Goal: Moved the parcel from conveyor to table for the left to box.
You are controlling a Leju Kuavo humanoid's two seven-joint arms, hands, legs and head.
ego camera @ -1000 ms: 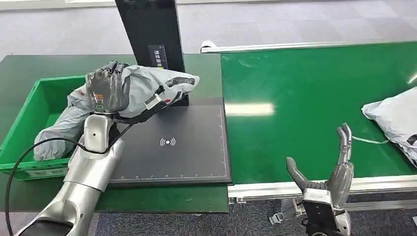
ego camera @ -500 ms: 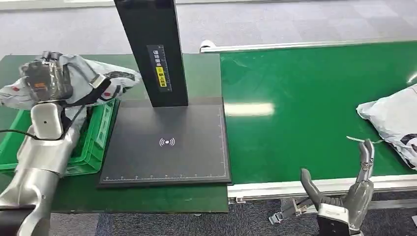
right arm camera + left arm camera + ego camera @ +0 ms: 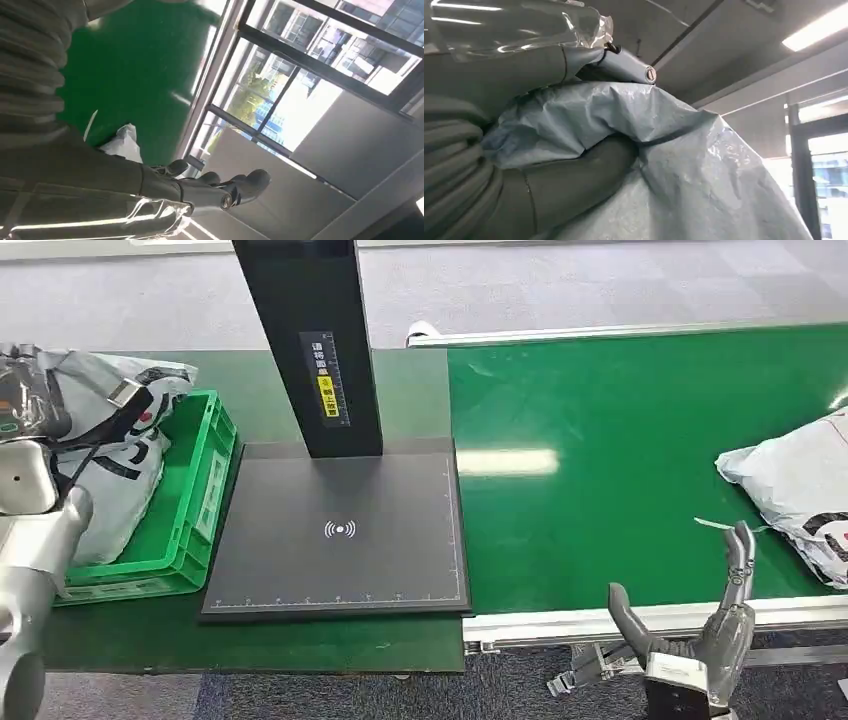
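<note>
Head view: the left hand (image 3: 25, 405) holds a grey parcel (image 3: 120, 390) above the green crate (image 3: 195, 505) at the table's left end, while a second parcel (image 3: 795, 490) lies on the conveyor (image 3: 620, 440), ahead and to the right of the right hand (image 3: 715, 625), which is the nearer hand and stands with fingers spread and holding nothing. Left wrist view: the thumb (image 3: 574, 175) presses into the wrapped parcel (image 3: 664, 165). Right wrist view: the right hand's fingers (image 3: 235, 187) are extended, and a white corner of the conveyor parcel (image 3: 122, 142) lies near them; its long axis cannot be determined.
</note>
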